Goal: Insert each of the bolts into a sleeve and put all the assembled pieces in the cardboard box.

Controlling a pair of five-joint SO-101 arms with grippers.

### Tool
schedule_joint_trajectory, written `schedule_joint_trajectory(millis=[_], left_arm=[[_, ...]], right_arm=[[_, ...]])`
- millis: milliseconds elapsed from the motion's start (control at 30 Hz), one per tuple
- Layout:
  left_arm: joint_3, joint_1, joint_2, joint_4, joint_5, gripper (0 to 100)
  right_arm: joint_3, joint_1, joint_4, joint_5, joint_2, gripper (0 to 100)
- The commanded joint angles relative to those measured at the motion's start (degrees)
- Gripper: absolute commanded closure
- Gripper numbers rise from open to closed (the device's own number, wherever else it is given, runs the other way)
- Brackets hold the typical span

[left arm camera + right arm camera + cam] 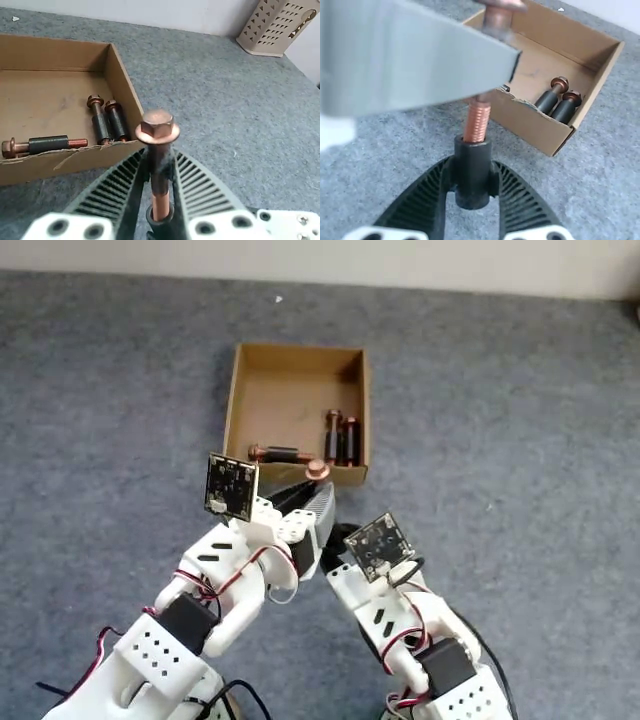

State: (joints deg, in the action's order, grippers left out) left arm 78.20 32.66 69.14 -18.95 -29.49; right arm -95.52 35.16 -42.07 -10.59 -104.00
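My left gripper is shut on a copper bolt, held upright with its hex head on top, just in front of the cardboard box. Directly beneath, my right gripper is shut on a black sleeve. The bolt's threaded end sits in the sleeve's top opening. In the high view the bolt head shows at the box's near wall, above both grippers. Three assembled pieces lie in the box: one lying crosswise and two side by side.
Grey carpet-like cloth covers the table all round the box. A beige perforated holder stands far off beyond the box. Both arms' white bodies crowd the near edge.
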Motion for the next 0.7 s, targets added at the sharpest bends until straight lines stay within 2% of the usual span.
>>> schedule_joint_trajectory(millis=[0,133,367,533,667], left_arm=[[-2.07,0.75,0.57,0.79,-0.97,99],[-2.15,2.51,0.57,-1.85,-0.97,98],[-3.12,8.48,0.48,-10.99,-0.97,75],[-8.31,8.31,0.40,-21.36,-0.70,72],[-9.98,8.31,0.40,-25.14,-0.62,72]], right_arm=[[-0.75,-4.26,5.05,3.08,-1.36,99.5],[-0.31,-7.43,7.34,9.67,-1.36,99.5],[-0.31,-7.43,7.34,10.11,-1.36,99.5],[-0.48,-7.43,7.34,10.11,-1.36,99.5],[-0.48,-7.43,7.34,10.02,-1.36,99.5]])
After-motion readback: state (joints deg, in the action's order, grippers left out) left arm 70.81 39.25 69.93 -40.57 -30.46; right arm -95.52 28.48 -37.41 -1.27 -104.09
